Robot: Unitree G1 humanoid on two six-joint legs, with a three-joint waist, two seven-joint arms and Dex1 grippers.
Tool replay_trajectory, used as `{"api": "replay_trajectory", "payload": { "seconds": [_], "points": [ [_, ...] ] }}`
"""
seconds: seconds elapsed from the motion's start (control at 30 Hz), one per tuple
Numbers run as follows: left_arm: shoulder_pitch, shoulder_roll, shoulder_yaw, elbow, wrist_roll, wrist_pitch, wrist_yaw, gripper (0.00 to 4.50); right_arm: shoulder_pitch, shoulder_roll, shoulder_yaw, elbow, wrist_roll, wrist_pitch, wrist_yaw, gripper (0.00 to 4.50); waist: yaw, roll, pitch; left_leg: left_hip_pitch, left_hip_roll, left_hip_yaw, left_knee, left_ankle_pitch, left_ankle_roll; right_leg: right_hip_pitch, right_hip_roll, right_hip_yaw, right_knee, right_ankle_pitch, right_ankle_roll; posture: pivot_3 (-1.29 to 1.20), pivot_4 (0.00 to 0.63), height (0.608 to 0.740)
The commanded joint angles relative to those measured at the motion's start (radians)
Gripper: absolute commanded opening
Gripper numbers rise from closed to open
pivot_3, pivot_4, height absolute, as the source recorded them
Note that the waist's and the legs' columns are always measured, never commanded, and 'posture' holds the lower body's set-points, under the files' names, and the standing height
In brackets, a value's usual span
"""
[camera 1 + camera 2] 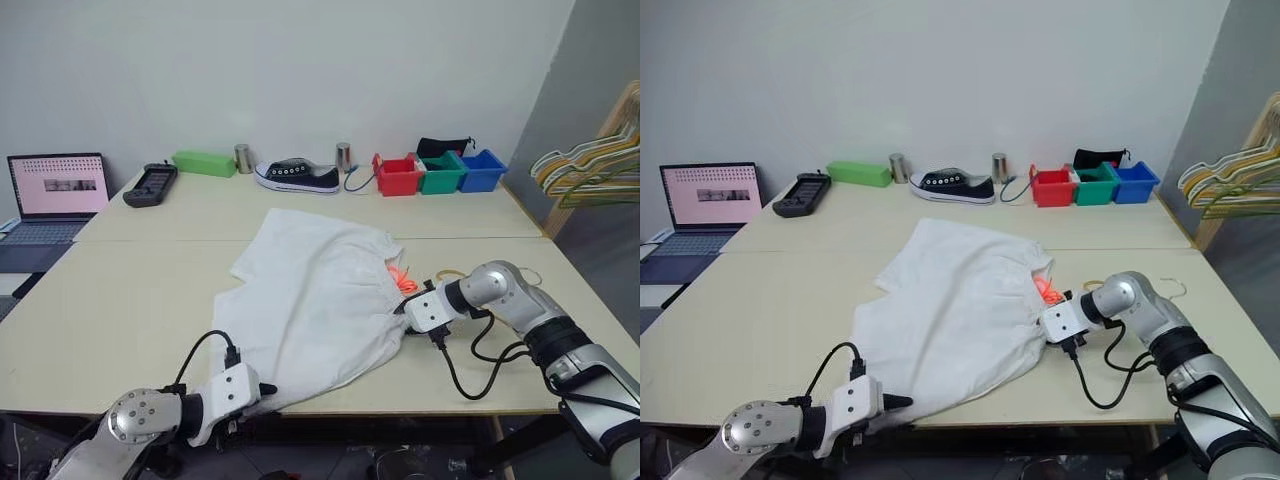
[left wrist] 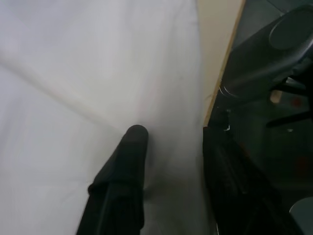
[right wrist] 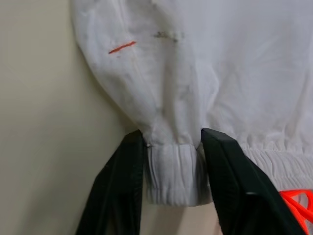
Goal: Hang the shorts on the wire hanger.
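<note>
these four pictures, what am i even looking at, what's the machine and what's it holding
It is a two-armed robot standing at a pale table. The two wide pictures come from cameras in its head, looking down over its arms. The two close-ups come from a camera on each wrist, looking along that arm's black fingers.

White shorts lie spread on the table, an orange drawstring poking out at the waist. The right pincer has its two fingers closed on the elastic waistband. The left pincer is at the shorts' near corner by the table edge, with cloth between its fingers.

A thin wire hanger lies partly hidden behind the right arm. Along the back sit a laptop, a shoe and coloured bins.
</note>
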Motion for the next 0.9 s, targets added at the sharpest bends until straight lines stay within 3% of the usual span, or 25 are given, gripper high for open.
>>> {"api": "replay_trajectory", "payload": {
  "seconds": [0.03,0.17,0.5,0.73,0.8,0.9],
  "points": [
    [-0.012,0.01,0.034,0.001,-0.002,0.031,0.002,0.84,-0.041,0.002,-0.012,-0.003,0.006,0.0,-0.002,0.76,-0.002,0.0,0.0,0.0,0.0,0.0,0.0,0.0,0.0,0.0,0.0,0.0,0.0,0.0,0.0,-0.13,0.0,0.74],
    [-0.015,0.0,0.038,0.003,-0.013,0.028,-0.008,0.84,-0.035,0.002,-0.013,-0.02,0.014,0.015,0.009,0.76,-0.001,0.0,0.0,0.0,-0.001,0.003,0.0,0.004,0.007,0.0,-0.001,0.0,0.0,0.001,0.001,-0.13,0.0,0.74],
    [-0.057,0.021,0.05,0.06,0.017,0.009,0.002,3.0,-0.032,0.011,-0.012,-0.027,0.014,0.027,0.012,0.66,0.009,0.0,-0.001,-0.003,-0.001,0.006,-0.003,0.002,0.005,-0.002,0.009,0.0,-0.001,-0.002,0.002,-0.13,0.0,0.74],
    [-0.05,0.027,0.04,0.065,0.041,-0.011,-0.008,3.0,-0.031,0.022,-0.008,-0.018,0.013,0.03,0.018,0.66,0.007,0.0,-0.001,-0.002,0.001,0.006,-0.005,0.002,0.005,-0.002,0.012,0.001,0.0,-0.003,0.0,-0.13,0.0,0.74],
    [-0.051,0.029,0.047,0.062,0.031,-0.008,-0.015,2.44,-0.03,0.022,-0.008,-0.017,0.017,0.03,0.025,0.1,0.007,0.0,-0.001,-0.002,0.001,0.006,-0.005,0.002,0.005,-0.002,0.012,0.002,0.0,-0.003,0.0,-0.13,0.0,0.74],
    [-0.048,0.035,0.059,0.062,0.028,-0.009,-0.023,1.74,-0.028,0.024,-0.008,-0.022,0.018,0.032,0.028,0.0,0.007,0.0,-0.001,-0.002,0.001,0.007,-0.005,0.002,0.005,-0.002,0.012,0.002,0.0,-0.003,0.0,-0.13,0.0,0.74]
  ]
}}
